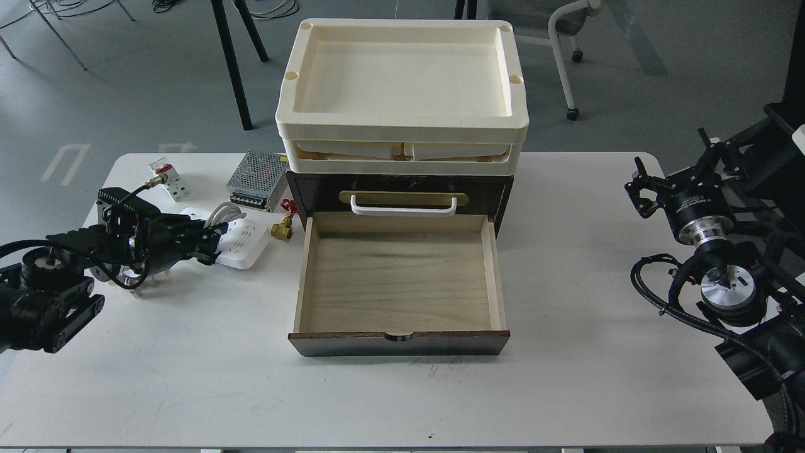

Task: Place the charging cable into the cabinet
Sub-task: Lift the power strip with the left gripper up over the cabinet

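The charging cable (244,240), a white power strip with its cord coiled round the middle, lies on the table left of the cabinet (402,184). My left gripper (204,243) reaches in from the left, and its fingers are closed over the strip's middle above the table. The strip's left end pokes out behind the fingers. The cabinet's lower pale wood drawer (494,277) is pulled out and empty. The upper drawer with the white handle (402,207) is closed. My right gripper (640,187) hovers open and empty at the table's right edge.
Two stacked cream trays (402,126) sit on the cabinet. A perforated metal power-supply box (255,179), a white breaker with a red switch (168,178) and a small brass fitting (282,229) lie near the strip. Chair legs stand behind the table.
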Action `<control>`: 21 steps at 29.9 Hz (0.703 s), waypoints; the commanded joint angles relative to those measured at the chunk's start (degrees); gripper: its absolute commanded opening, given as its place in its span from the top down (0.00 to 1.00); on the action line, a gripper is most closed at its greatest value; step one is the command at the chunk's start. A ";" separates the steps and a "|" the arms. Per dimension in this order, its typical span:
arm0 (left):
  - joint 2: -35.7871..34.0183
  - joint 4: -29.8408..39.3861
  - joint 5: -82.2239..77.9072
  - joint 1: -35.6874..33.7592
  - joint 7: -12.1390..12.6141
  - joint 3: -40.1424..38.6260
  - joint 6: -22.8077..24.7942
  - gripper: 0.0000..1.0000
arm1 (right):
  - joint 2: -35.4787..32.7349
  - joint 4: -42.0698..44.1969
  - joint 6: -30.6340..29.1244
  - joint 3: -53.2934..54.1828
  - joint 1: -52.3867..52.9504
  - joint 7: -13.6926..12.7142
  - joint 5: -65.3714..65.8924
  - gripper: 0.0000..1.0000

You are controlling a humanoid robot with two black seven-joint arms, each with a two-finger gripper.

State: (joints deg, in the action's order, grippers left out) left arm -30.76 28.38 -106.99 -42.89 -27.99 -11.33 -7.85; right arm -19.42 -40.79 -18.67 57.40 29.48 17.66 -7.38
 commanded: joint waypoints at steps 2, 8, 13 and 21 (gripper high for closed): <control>-0.88 0.45 2.31 -1.75 -0.01 -0.01 0.03 0.98 | 0.00 0.00 0.04 0.08 0.05 0.00 -0.01 0.00; -5.35 1.50 4.51 -5.18 -0.01 0.16 0.73 0.98 | 0.00 0.00 0.04 -0.10 -0.04 0.00 -0.01 0.00; -11.24 3.53 4.43 -8.69 -0.01 0.25 0.82 0.98 | 0.00 0.00 0.04 -0.10 0.05 0.00 -0.01 0.00; -20.56 3.88 4.42 -18.79 -0.01 0.08 2.13 0.98 | 0.00 0.00 -0.05 -0.10 0.05 0.00 -0.01 0.00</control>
State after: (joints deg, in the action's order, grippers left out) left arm -48.87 31.96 -102.90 -57.98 -28.00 -11.00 -6.70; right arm -19.43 -40.78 -18.63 57.30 29.49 17.66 -7.36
